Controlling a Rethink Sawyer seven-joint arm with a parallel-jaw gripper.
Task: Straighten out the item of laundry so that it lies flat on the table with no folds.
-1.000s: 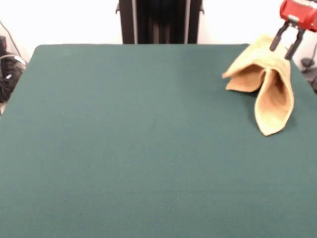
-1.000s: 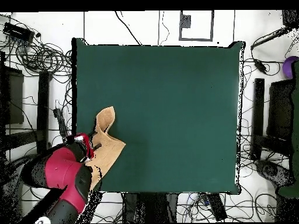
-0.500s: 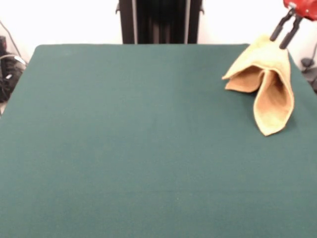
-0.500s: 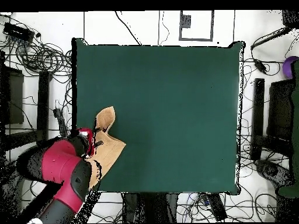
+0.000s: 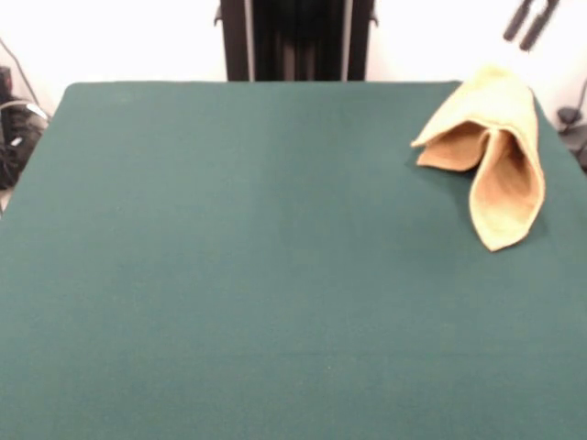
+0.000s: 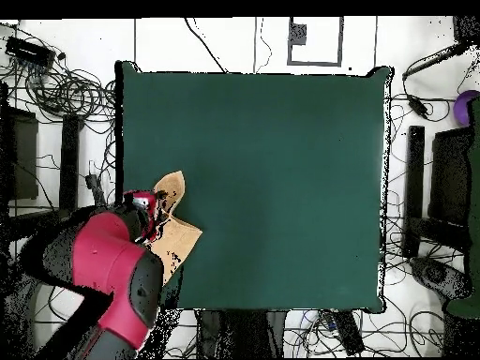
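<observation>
The mustard-orange towel (image 5: 495,137) lies folded over on itself at the far right corner of the dark green table (image 5: 229,257), with a loose flap hanging toward the front. My gripper (image 5: 526,22) hangs above the towel's far edge, clear of the cloth, open and empty, and only its two black fingers show at the top edge. In the overhead view the red arm covers part of the towel (image 6: 176,225) near the table's (image 6: 272,178) lower left edge, with the gripper (image 6: 150,208) over it.
The black pedestal (image 5: 295,37) stands behind the table's far side. Cables (image 6: 66,89) and stands lie on the floor around the table. The towel sits close to the table's right edge in the front view.
The gripper has risen from the towel's top fold up to the picture's top edge. The towel stays where it was, folded.
</observation>
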